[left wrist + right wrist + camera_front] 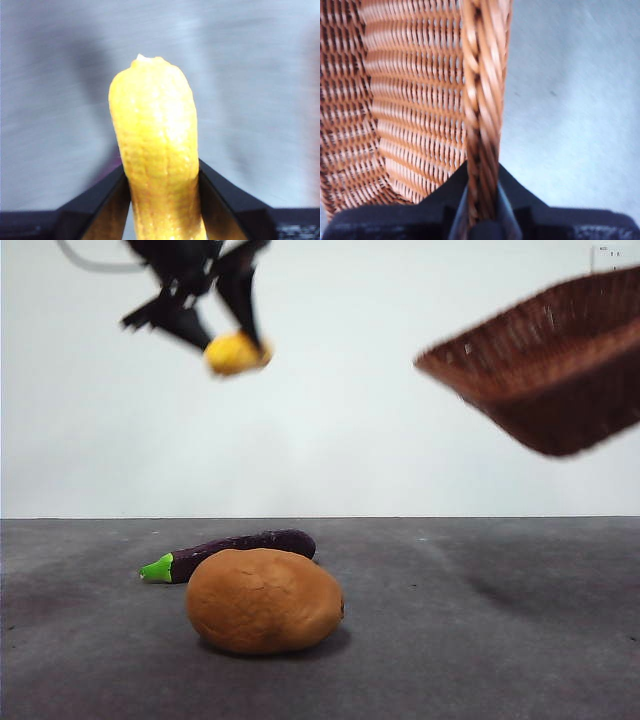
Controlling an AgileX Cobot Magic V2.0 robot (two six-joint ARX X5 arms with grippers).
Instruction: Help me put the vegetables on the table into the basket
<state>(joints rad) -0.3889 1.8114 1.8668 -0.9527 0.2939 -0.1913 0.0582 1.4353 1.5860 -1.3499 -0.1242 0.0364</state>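
Left gripper (162, 200): my jaws clamped on the small yellow piece (235, 353), held high above the counter (500, 640), well apart from everything below. Right gripper (481, 200): jaws pinched on the braided rim of the basket (560, 380), which hangs tilted in the air, mouth turned toward the yellow piece. Potato (264, 600) and eggplant (235, 552) lie on the counter, eggplant just behind the potato. Judgement: bring piece and basket together, get it over the open mouth past the near rim, level the basket first, then release low so it doesn't bounce out.
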